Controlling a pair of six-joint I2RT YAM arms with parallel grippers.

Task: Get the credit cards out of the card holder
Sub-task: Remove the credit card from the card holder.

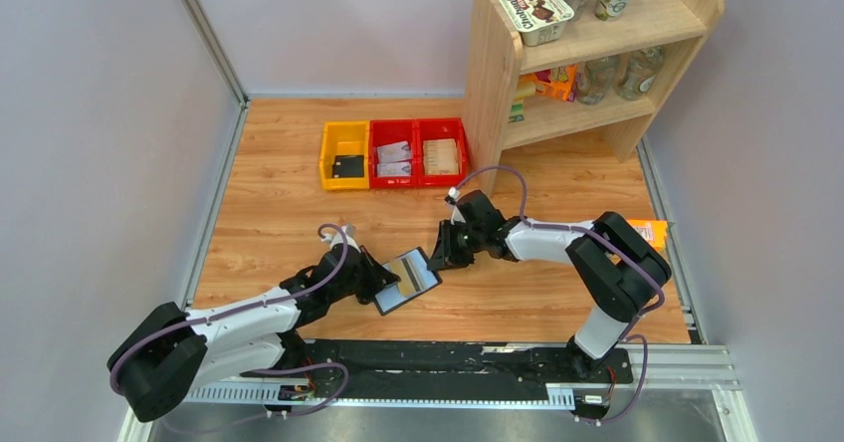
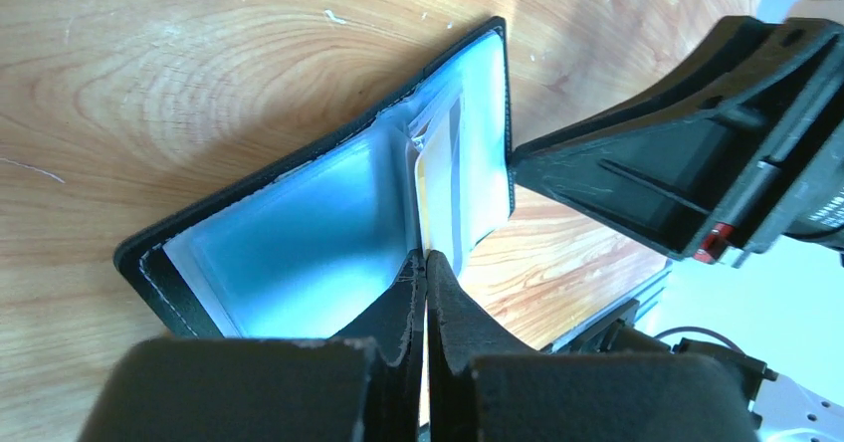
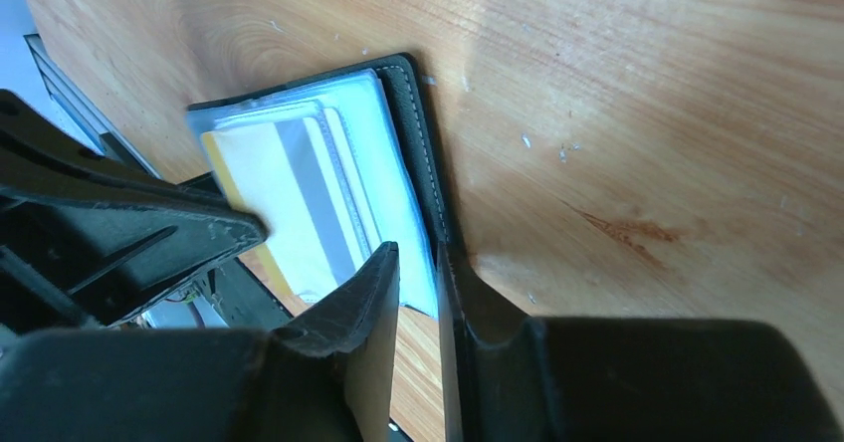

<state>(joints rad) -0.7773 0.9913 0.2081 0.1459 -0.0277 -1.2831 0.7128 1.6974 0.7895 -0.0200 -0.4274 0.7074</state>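
The card holder (image 1: 406,281) lies open on the wooden table between my two grippers, black outside with pale blue lining (image 2: 299,233) (image 3: 418,113). A pale yellow credit card (image 2: 438,173) with a grey stripe (image 3: 289,193) sticks up from the slot by the fold. My left gripper (image 1: 376,281) (image 2: 426,263) is shut, its tips pinching the near edge of that card. My right gripper (image 1: 438,256) (image 3: 418,263) is part open around the holder's far cover edge, one finger on the lining and one on the black outside.
A yellow bin (image 1: 345,155) and two red bins (image 1: 418,153) with cards stand at the back of the table. A wooden shelf (image 1: 587,54) with cups and cartons rises at the back right. An orange carton (image 1: 652,231) lies by the right arm.
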